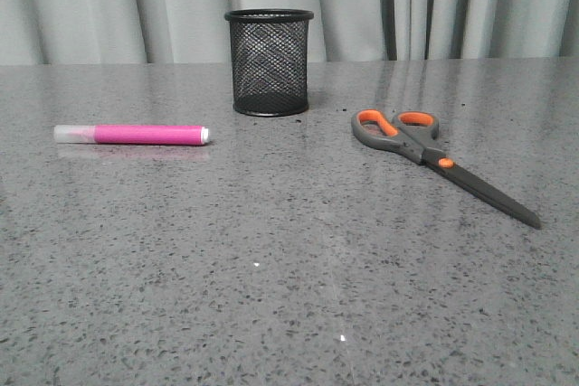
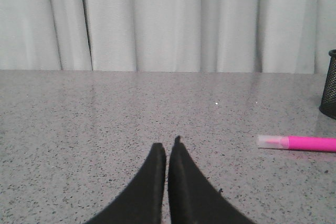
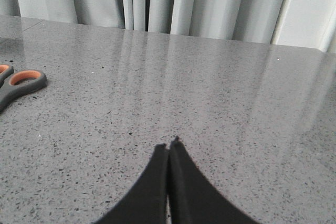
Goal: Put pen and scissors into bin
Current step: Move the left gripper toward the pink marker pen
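Note:
The pink pen [image 1: 131, 135] lies flat on the grey table at the left, its whitish cap pointing left. The scissors [image 1: 434, 158] lie closed at the right, orange-lined loops towards the back. Between them, farther back, the black mesh bin [image 1: 269, 61] stands upright. No gripper shows in the front view. In the left wrist view my left gripper [image 2: 167, 148] is shut on nothing, low over bare table, with the pen [image 2: 296, 143] off to one side and the bin's edge [image 2: 329, 83] beyond. My right gripper [image 3: 169, 146] is shut and empty, away from the scissors' loops [image 3: 20, 83].
A pale curtain [image 1: 289, 2] hangs behind the table's far edge. Speckled grey tabletop [image 1: 289, 296] stretches across the foreground between the pen and the scissors.

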Motion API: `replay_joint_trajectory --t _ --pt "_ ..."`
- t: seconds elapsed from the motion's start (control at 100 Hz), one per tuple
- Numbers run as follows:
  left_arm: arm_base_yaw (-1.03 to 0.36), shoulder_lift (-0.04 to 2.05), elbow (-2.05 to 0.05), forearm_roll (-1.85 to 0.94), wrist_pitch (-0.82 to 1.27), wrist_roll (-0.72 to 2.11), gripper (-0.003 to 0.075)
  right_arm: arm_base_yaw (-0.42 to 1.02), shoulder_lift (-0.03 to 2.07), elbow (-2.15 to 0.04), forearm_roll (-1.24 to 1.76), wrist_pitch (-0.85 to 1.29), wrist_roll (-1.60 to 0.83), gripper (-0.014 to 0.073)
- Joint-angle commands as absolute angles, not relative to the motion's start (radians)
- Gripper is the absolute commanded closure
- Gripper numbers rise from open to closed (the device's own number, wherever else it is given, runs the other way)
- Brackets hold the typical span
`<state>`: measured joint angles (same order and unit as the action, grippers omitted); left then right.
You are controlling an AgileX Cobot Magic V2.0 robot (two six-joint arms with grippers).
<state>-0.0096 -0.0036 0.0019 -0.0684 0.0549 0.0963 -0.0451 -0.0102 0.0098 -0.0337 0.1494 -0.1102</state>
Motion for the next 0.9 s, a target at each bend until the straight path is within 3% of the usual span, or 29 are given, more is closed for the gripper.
replay_joint_trajectory --t 0.0,0.89 --pt "-0.006 -0.037 0.045 -0.077 -0.019 0.091 0.0739 -0.053 -0.031 0.024 -0.045 0.068 -0.112 0.0662" --pt "-0.006 -0.037 0.045 -0.077 -0.019 0.091 0.0739 -0.053 -0.031 0.024 -0.045 0.053 -0.112 0.0662"
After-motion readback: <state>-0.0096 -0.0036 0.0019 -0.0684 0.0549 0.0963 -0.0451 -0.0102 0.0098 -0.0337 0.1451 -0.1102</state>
